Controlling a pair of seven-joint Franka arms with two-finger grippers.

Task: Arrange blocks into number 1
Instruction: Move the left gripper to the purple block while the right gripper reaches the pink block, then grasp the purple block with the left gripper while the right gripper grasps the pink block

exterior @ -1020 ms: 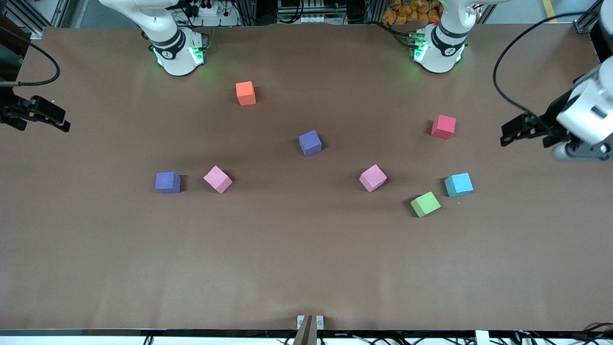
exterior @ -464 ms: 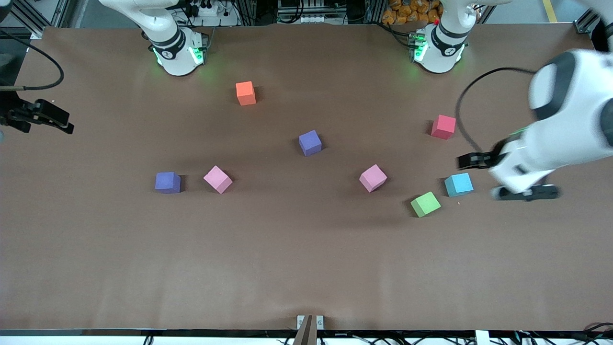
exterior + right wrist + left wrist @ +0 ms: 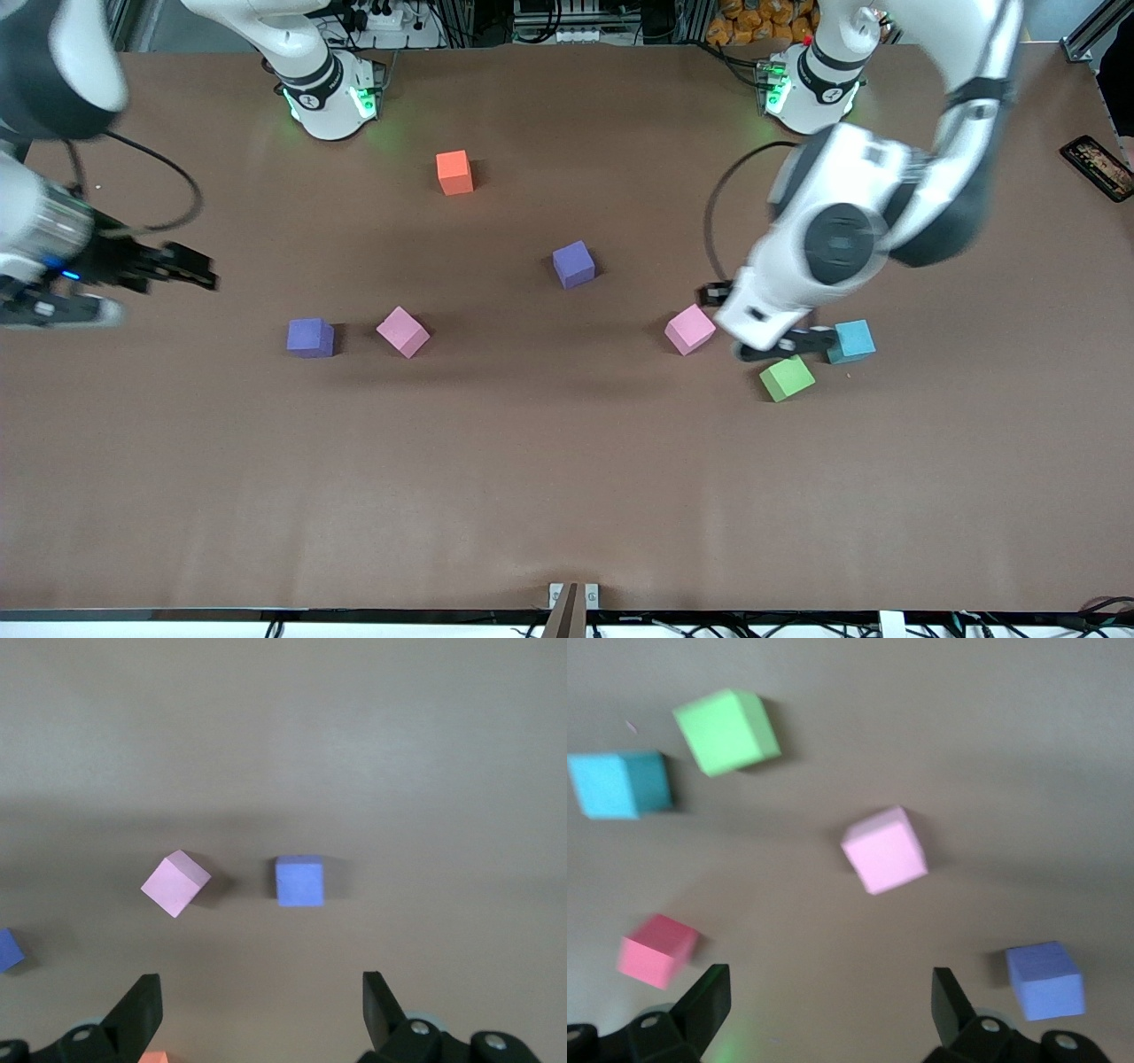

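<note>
No legible text, labels, brands or numbers anywhere in these views. Cube faces are plain, unmarked.

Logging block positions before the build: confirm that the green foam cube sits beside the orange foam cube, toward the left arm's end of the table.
Not right. The front view shows the green foam cube beside the light blue foam cube, not the orange foam cube; it does sit toward the left arm's end.

Two white arms, dark grey joint bands, green-lit bases; black cables; black two-finger left claw (image 3: 824, 1010) and right claw (image 3: 259, 1014).
</note>
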